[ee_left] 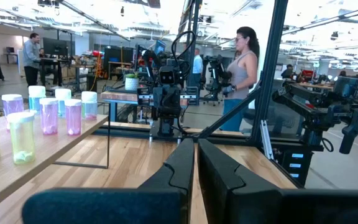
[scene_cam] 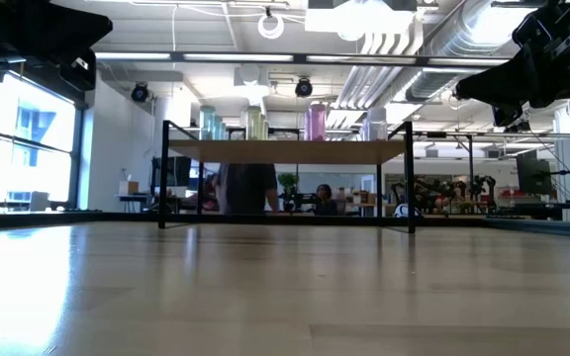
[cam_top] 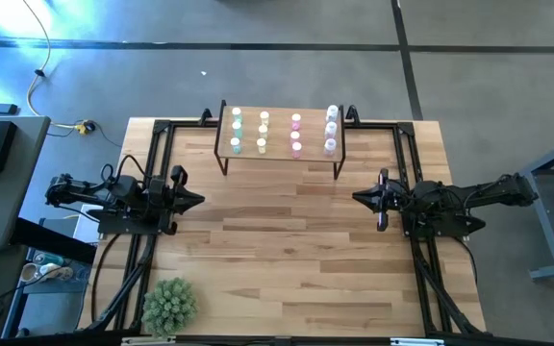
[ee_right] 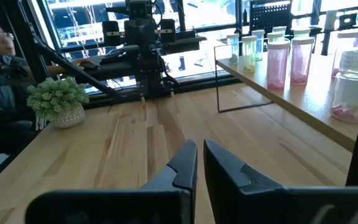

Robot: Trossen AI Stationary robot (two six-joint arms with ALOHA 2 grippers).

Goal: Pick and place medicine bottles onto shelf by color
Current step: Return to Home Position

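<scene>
Medicine bottles (cam_top: 296,135) stand on the shelf (cam_top: 279,130) in four colour lines: pale green at one end, then yellow, pink, and white at the other end. I see none on the table (cam_top: 277,259) in front of the shelf. The sorting looks finished to me, so what's left is parking the arms. I judge the safe way is to draw each one straight away from the shelf and never sweep sideways near its black legs, since one nudge could topple those light bottles. My left fingers (ee_left: 180,168) sit in front of the shelf's green end, pressed almost together and holding nothing. My right fingers (ee_right: 182,167) sit in front of its white end, likewise nearly closed and empty. Both sets are well apart from the bottles and point toward each other across the table.
</scene>
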